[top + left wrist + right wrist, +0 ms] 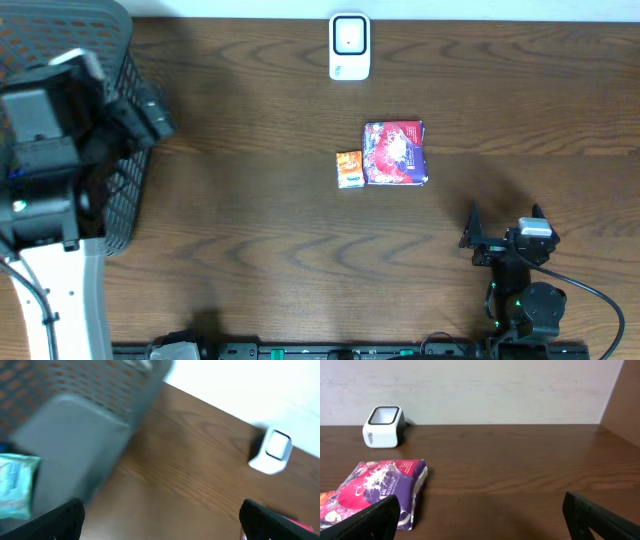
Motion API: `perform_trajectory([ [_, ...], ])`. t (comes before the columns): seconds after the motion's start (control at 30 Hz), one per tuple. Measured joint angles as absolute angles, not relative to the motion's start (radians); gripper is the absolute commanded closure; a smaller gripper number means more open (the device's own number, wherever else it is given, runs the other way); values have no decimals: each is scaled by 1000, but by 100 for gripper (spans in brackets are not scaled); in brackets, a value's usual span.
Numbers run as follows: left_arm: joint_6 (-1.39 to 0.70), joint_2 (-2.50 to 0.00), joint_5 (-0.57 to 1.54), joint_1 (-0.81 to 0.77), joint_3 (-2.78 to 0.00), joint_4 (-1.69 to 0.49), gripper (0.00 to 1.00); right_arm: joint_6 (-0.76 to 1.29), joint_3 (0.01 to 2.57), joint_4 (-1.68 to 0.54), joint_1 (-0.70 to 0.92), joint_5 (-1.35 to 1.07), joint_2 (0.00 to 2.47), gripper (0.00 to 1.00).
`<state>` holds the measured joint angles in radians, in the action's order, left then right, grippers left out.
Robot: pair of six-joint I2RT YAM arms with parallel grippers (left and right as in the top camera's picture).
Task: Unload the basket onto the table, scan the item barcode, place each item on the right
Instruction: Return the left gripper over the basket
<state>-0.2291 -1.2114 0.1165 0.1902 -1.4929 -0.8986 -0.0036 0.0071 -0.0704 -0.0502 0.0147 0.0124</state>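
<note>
A purple and red packet (396, 153) lies flat mid-table with a small orange packet (349, 169) touching its left side. The white barcode scanner (349, 46) stands at the far edge, window up. My right gripper (505, 228) is open near the front right, well short of the purple packet (380, 490); nothing lies between its fingertips (482, 525), and the scanner (383, 426) shows far left. My left gripper (150, 115) hangs open and empty by the basket. In the left wrist view, a blurred one, the left gripper (162, 530) is above the basket's edge, with the scanner (272, 450) at right.
A dark mesh basket (125, 60) fills the far left corner, under the left arm. Its grey wall (75, 425) shows blurred in the left wrist view, with a teal packet (15, 485) inside it. A pale wall runs behind the table's far edge.
</note>
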Motion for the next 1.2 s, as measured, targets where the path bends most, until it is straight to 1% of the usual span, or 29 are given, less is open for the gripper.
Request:
perform_trajectory([
  [0.2, -229, -1214, 115, 253, -1493, -916, 2, -4, 7, -71, -50, 15, 12, 1],
  [1.2, -229, -1214, 113, 254, -1493, -916, 1, -4, 7, -71, -50, 15, 12, 1],
])
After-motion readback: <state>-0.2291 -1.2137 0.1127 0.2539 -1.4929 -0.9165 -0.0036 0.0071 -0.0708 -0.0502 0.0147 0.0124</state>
